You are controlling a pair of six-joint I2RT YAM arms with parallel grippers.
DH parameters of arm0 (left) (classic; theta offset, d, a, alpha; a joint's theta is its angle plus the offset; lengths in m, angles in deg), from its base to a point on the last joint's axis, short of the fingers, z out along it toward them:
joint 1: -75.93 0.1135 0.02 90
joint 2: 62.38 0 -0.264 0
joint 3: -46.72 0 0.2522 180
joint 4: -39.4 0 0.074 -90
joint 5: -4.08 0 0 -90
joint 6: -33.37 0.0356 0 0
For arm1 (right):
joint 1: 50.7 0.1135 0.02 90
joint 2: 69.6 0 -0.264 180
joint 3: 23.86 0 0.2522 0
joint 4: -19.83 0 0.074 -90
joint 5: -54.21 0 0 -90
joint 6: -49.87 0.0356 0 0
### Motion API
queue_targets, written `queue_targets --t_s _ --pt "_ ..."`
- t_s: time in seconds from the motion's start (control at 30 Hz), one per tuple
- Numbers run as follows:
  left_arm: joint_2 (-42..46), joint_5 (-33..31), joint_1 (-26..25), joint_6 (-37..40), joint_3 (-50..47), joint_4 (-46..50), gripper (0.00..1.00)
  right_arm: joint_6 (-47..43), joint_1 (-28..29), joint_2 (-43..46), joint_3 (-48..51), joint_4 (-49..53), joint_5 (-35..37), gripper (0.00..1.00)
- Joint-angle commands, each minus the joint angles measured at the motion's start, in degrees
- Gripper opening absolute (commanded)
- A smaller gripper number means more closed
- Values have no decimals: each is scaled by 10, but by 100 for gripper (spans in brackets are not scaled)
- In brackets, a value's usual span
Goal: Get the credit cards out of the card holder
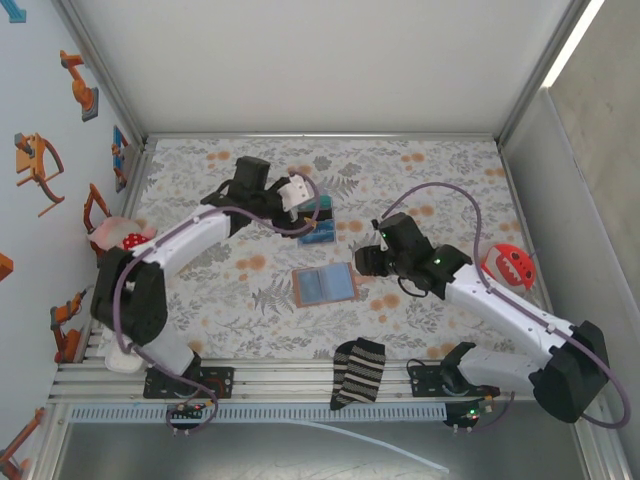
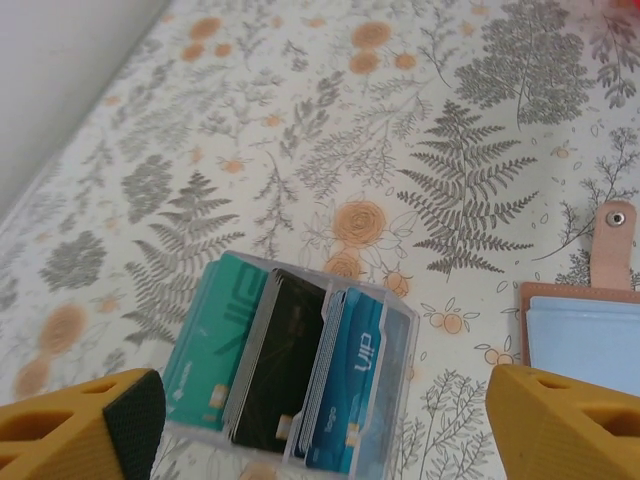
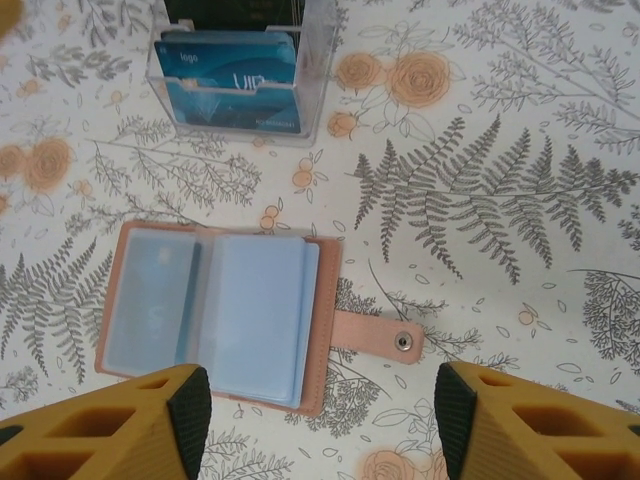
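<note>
Fingers (image 3: 130, 425) of right arm above card holder (image 3: 215, 305)

You have the card holder (image 1: 324, 284) lying open and flat at the middle of the table (image 1: 440, 170), with its tab pointing right. On its far side, near but not touching, stands the card box (image 1: 318, 222), with credit cards (image 2: 350, 370) standing upright inside it in rows. Another card sits in the sleeve on the holder's left leaf. The left gripper (image 1: 303, 200) hangs over the box, and the right gripper (image 1: 362, 260) is just right of the holder. A sock (image 1: 358, 372) lies at the table's near edge, nearer than the holder and slightly right of it. A round toy (image 1: 513, 265) lies well off to the right.
</note>
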Motion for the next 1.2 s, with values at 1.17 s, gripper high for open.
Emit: queue_targets --t_s 1.17 --pt "561 -521 5 -501 -409 -39 97 -21 193 -425 -260 58 -6 52"
